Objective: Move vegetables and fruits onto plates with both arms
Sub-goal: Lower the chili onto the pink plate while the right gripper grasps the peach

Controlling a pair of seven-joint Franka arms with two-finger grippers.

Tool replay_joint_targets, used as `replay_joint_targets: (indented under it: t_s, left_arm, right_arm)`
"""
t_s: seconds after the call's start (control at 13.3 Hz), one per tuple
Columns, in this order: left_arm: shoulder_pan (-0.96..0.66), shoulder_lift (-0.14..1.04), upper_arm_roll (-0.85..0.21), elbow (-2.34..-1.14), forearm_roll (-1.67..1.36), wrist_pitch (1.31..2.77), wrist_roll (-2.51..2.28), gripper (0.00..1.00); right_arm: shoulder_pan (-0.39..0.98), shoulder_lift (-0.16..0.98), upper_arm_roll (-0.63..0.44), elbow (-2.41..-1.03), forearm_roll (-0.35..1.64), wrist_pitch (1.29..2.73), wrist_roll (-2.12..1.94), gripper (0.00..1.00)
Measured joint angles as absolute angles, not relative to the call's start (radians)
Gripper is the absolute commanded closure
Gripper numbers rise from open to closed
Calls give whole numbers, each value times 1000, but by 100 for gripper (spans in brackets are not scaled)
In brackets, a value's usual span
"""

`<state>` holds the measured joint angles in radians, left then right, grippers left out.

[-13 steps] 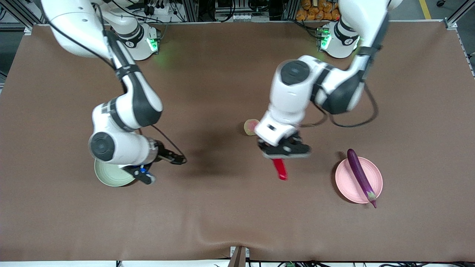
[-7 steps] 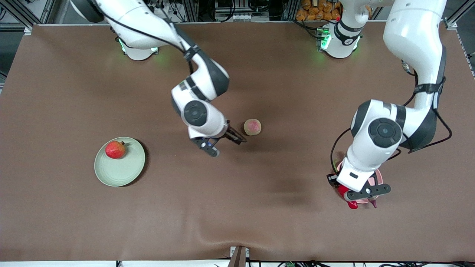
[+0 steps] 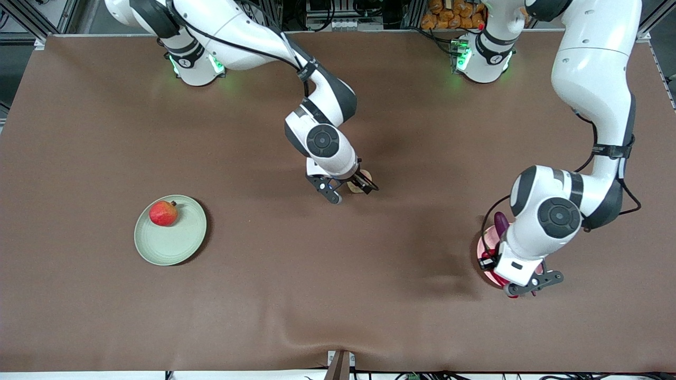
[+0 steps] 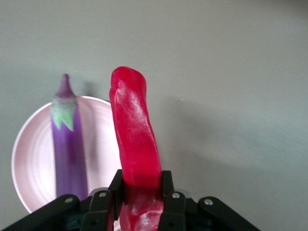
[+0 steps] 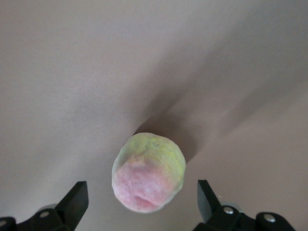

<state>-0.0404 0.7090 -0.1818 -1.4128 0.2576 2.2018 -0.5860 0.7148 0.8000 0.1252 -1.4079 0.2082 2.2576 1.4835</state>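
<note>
Left gripper (image 4: 142, 202) over pink plate (image 4: 29, 159), jaws clamping red chili (image 4: 134, 139) beside eggplant (image 4: 67, 149). Right gripper (image 5: 142, 202) over peach (image 5: 149, 172), jaws spread. No readable writing.

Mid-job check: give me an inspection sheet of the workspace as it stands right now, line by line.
Surface: brown table, rumpled at the edge nearest the front camera.
Job's things: pomegranate on the green plate; eggplant lying on the pink plate; peach on the bare table, mid-table; chili pepper held above the pink plate's edge.
Clutter: nothing seen.
Grippers: left gripper shut on the chili pepper, over the pink plate; right gripper open, fingers either side of the peach, not touching.
Cables: black cables along both arms, off the table.
Surroundings: frame rails and orange items past the table edge by the arm bases.
</note>
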Motion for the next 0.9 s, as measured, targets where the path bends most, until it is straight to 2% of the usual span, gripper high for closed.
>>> replay_joint_targets:
  t_s: [0.08,0.15,0.23,0.3,0.38,0.45,0.53,0.6,0.75,0.9]
  left_arm:
    - [-28,715,-182,-1413,258,2201,-584,94]
    - [-21,723,-182,-1414,258,2201,-583,73]
    - [-15,733,-182,-1414,258,2201,-583,31]
    - [-10,744,-182,-1414,258,2201,-583,0]
    - [-7,754,-182,-1414,258,2201,-583,0]
    - [-5,759,-182,-1414,258,2202,-583,0]
    - [-4,760,-182,-1412,258,2202,-583,0]
    - [-4,759,-182,-1406,258,2202,-583,0]
    - [2,754,-182,-1389,258,2202,-573,0]
    - [23,718,-182,-1372,258,2202,-543,0]
  right_arm:
    - [723,819,124,-1408,208,2275,1487,0]
    - [730,835,123,-1408,208,2288,1491,0]
    - [736,846,123,-1407,208,2299,1499,0]
    - [742,852,123,-1407,208,2309,1510,5]
    - [748,855,123,-1407,205,2324,1517,60]
    - [757,859,121,-1407,202,2339,1524,83]
    - [765,864,116,-1407,191,2346,1532,97]
    - [770,867,109,-1406,167,2348,1541,100]
    - [767,866,92,-1394,129,2336,1551,100]
    - [720,864,66,-1371,114,2245,1539,100]
